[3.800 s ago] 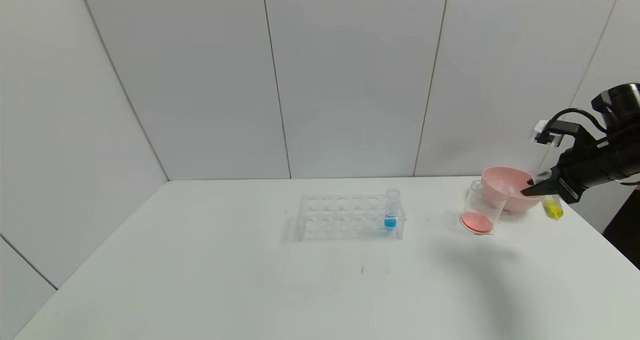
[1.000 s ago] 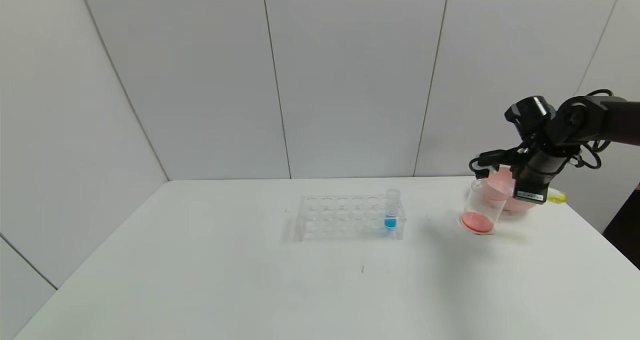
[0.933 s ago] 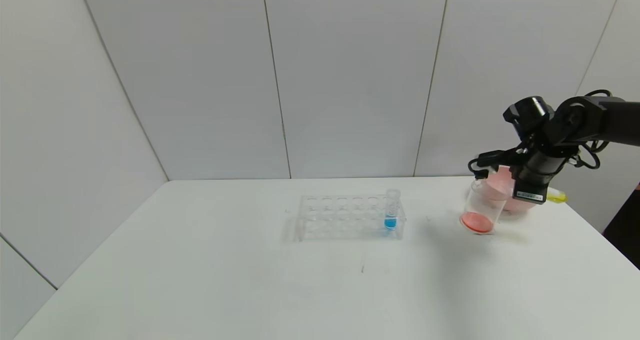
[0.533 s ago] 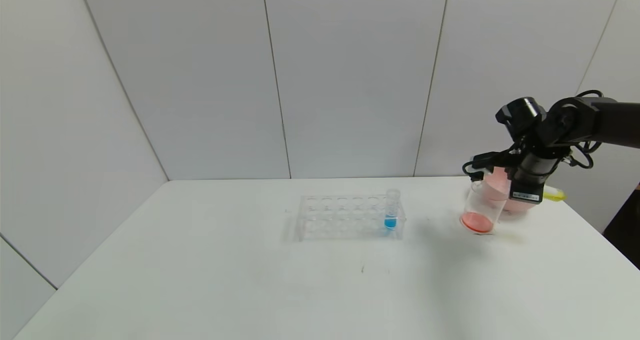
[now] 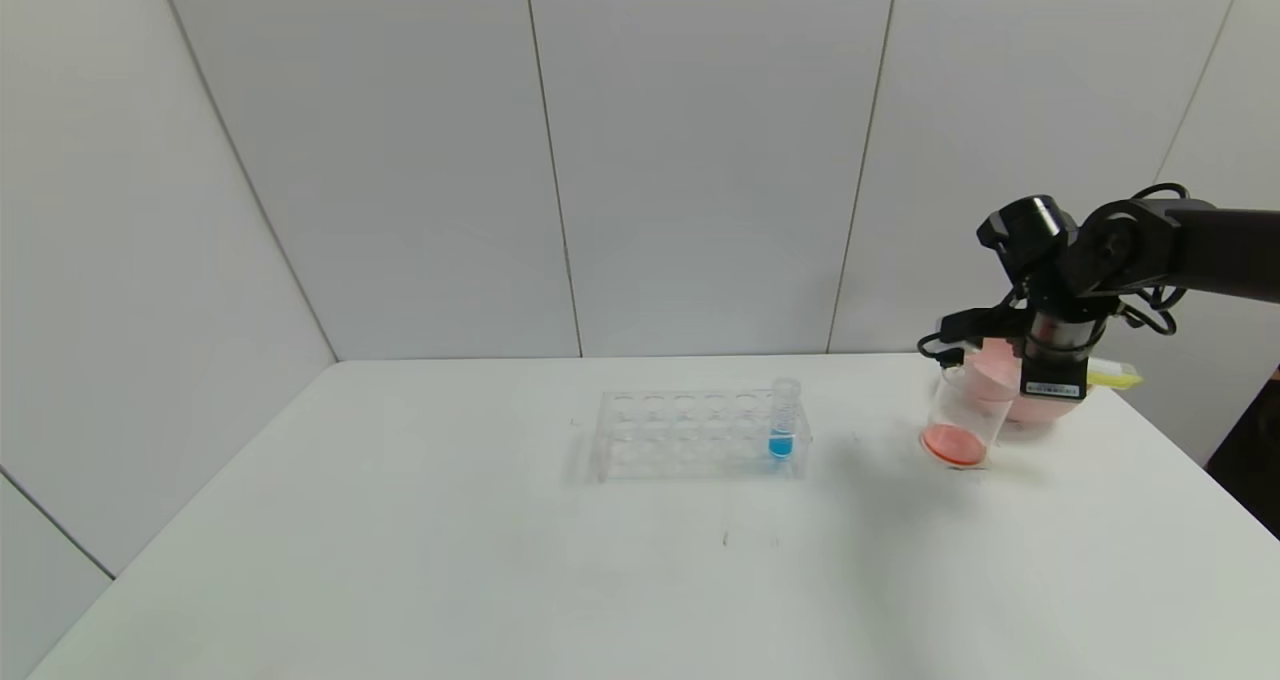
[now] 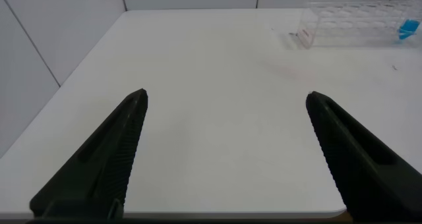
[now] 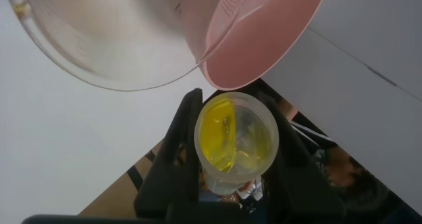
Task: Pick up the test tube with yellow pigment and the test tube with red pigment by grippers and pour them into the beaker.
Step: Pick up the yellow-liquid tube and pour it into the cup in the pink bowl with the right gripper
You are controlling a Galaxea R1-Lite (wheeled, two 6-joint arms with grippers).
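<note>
Your right gripper (image 7: 234, 141) squeezes the yellow tube (image 7: 236, 140), tipped sideways near the beaker (image 5: 962, 415). Its mouth isn't over the beaker yet, so yellow could spill into the pink bowl (image 7: 264, 33). Your left gripper (image 6: 224, 151) waits, fingers wide.

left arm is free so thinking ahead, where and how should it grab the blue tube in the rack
Take the blue tube by its upper part, which stands clear above the rack, coming down from above. It stands upright in the end hole on the beaker side, and the rack walls cover its lower half. The left end effector is open.
</note>
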